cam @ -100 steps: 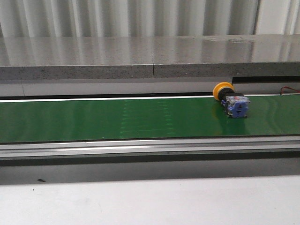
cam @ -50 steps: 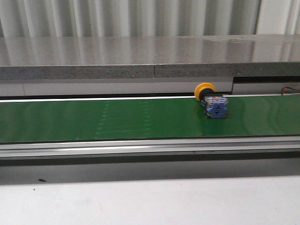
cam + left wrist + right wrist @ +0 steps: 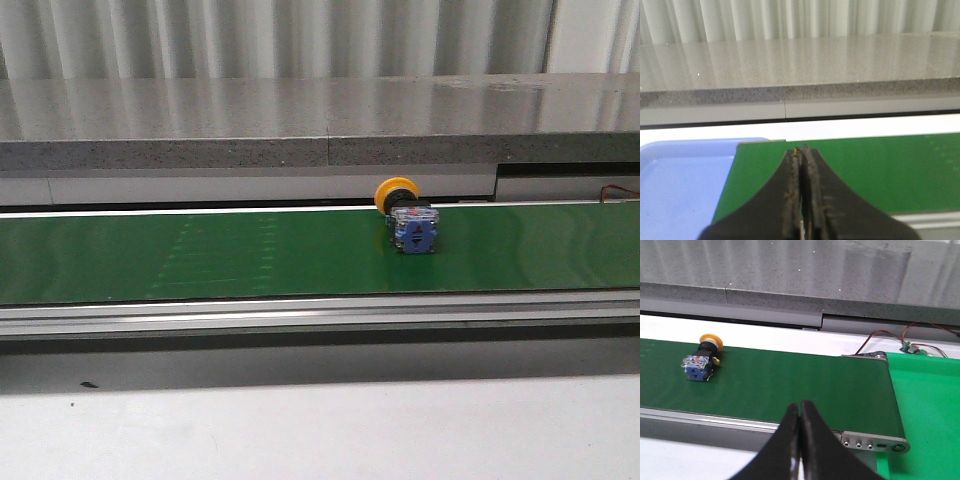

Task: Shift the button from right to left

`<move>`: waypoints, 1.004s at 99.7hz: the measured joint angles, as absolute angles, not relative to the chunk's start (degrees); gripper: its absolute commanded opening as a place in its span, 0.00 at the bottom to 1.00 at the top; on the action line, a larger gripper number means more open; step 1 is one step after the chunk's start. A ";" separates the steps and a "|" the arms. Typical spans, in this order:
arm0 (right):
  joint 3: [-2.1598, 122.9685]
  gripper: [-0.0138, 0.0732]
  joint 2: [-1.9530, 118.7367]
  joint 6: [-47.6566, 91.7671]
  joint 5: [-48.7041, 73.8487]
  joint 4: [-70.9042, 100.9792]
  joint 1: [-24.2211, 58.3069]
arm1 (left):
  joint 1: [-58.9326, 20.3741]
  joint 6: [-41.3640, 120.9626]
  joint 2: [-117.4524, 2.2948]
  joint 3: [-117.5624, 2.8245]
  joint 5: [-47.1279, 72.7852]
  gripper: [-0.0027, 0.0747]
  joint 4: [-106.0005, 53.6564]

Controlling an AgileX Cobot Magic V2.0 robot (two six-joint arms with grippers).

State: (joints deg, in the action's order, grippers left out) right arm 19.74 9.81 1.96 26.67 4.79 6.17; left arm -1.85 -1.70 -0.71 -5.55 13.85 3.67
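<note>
I see the button (image 3: 407, 216) lying on its side on the green belt (image 3: 250, 255), right of centre and close to the belt's far edge. Its round, smooth yellow-orange cap points away toward the far side, and the boxy contact block faces me, blue plastic in the middle with greyish edges. From the right wrist view the button (image 3: 702, 358) sits on the same matte green surface, cap toward the far rail.

The belt is a long flat band with a faint stitched-looking pattern of pale lines left of centre. A brushed metal rail (image 3: 320, 315) runs along its near side, and beyond the far side stands a long speckled grey stone-like ledge (image 3: 300, 125) with a glossy top, backed by a corrugated pale wall (image 3: 280, 38). Nearest me lies the plain white worktop (image 3: 320, 430).

The right end effector (image 3: 800, 412) hangs over the belt's near rail, its two dark tapered fingers pressed together, holding nothing, well apart from the button. The left end effector (image 3: 802, 152) is likewise closed and empty, above the belt's left end, just beside a smooth pale blue tray (image 3: 680, 180). At the belt's right end I see a metal roller bracket (image 3: 872, 444) and thin red and black wires (image 3: 890, 337).
</note>
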 measured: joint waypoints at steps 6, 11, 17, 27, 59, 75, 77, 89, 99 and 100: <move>19.74 0.08 9.81 1.96 26.67 4.79 6.17 | -1.85 -1.70 -2.78 -9.24 16.43 0.01 3.67; 19.74 0.08 9.81 1.96 26.67 4.79 6.17 | -1.85 -1.70 -4.89 -12.07 18.47 0.01 3.55; 19.74 0.08 9.81 1.96 26.67 4.79 6.17 | -1.85 -1.70 -8.00 -15.62 21.25 0.01 3.01; 19.74 0.08 9.81 1.96 26.67 4.79 6.17 | -1.85 -1.70 -13.39 -20.79 25.76 0.01 1.80; 19.74 0.08 9.81 1.96 26.63 4.79 6.17 | -1.85 -1.70 -33.03 -33.39 40.54 0.19 1.17; 19.74 0.08 9.81 1.96 26.63 4.79 6.17 | -1.85 -1.46 -39.80 -36.26 42.14 0.66 1.05; 19.74 0.08 9.81 1.96 26.63 4.79 6.17 | -1.85 -1.46 -40.40 -36.58 42.14 0.70 1.05; 19.74 0.08 9.81 1.96 26.63 4.79 6.17 | -1.85 -1.37 -43.19 -37.12 42.14 0.81 1.05; 19.74 0.08 9.81 1.96 26.63 4.79 6.17 | -1.85 -1.37 -44.55 -37.20 42.28 0.80 1.05; 19.74 0.08 9.81 1.96 26.63 4.79 6.17 | -1.85 -1.37 -44.71 -37.20 42.28 0.80 1.05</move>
State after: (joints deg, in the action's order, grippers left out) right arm 19.74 9.81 1.96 26.63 4.79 6.17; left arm -1.85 -1.37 -44.71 -37.20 42.28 1.05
